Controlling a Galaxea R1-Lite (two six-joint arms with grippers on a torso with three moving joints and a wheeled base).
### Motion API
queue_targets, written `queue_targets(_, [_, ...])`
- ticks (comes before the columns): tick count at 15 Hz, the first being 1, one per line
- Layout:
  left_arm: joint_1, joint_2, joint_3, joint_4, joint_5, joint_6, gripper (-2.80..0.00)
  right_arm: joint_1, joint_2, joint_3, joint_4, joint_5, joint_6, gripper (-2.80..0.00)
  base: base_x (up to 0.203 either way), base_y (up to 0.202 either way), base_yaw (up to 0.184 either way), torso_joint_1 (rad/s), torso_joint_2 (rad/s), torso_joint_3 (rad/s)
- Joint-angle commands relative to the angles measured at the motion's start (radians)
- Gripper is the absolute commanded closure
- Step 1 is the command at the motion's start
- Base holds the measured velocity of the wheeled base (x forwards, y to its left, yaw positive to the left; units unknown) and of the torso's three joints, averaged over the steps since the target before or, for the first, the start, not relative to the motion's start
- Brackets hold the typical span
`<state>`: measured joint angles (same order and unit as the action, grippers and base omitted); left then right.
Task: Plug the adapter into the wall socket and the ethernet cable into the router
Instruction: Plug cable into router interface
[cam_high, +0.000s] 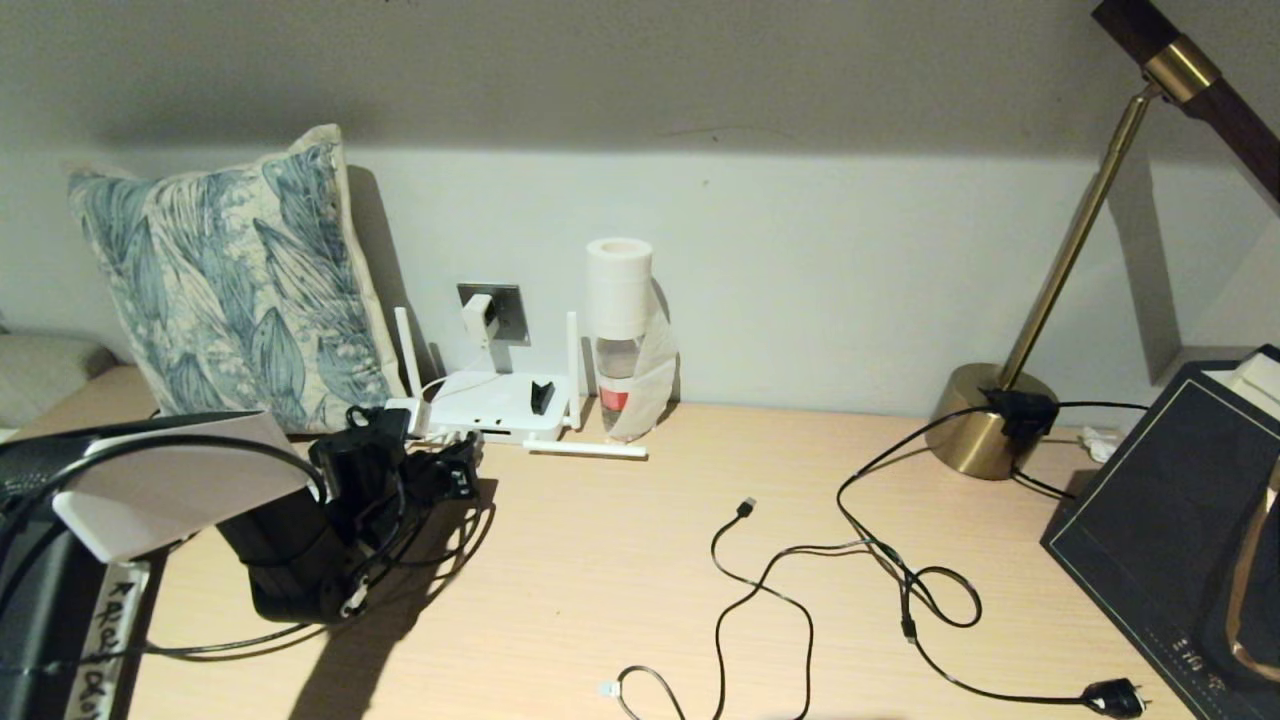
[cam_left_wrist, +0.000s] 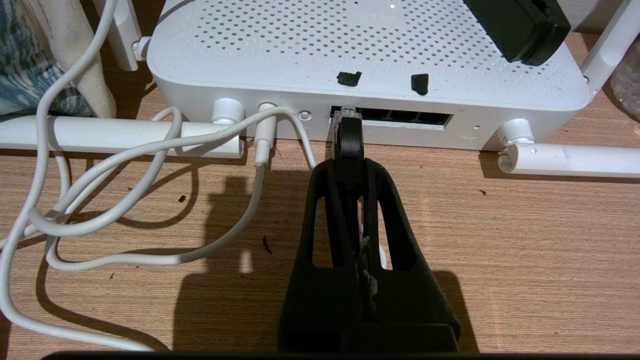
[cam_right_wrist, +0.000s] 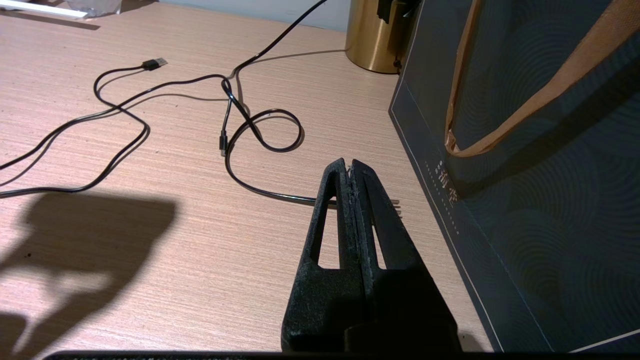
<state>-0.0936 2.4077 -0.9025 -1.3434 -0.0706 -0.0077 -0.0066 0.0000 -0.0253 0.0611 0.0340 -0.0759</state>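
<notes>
Left hand (cam_left_wrist: 348, 150) low over the tabletop (cam_high: 620, 560), at the router's (cam_high: 497, 402) front edge. Fingers clamped on the ethernet cable (cam_left_wrist: 348, 137); its clear clip tip sits at the mouth of the leftmost port in the router's port row, though how deep it goes can't be told. In the head view the left hand (cam_high: 455, 475) is at 7 o'clock of the router.

Adapter (cam_high: 477, 318) is seated in the wall socket (cam_high: 507, 310), at 12 o'clock of the router. Its thin white cord (cam_left_wrist: 150, 150) loops across the wood and enters a jack on the router beside the port row.

Right hand (cam_right_wrist: 351, 172) well above the tabletop, beside the dark paper bag (cam_right_wrist: 525, 200); fingers pressed together, holding nothing.

A thin black USB cable (cam_high: 745, 508) and a black cord with a black plug (cam_high: 1115, 697) lie loose at 4 o'clock of the router. Brass lamp base (cam_high: 985, 420) at its 3 o'clock.
</notes>
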Motion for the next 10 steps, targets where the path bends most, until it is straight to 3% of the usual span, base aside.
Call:
queue_targets(1, [-0.001,0.001,-0.003,-0.007,0.000,0.000,0.00,-0.001,0.002,0.000,0.000,0.001,-0.001,0.00,0.000,0.000,0.000,0.000,0.00,0.000])
queue_targets(10, [-0.006,0.004,-0.013,-0.007,0.000,0.000,0.00,-0.001,0.001,0.000,0.000,0.001,-0.001,0.00,0.000,0.000,0.000,0.000,0.00,0.000])
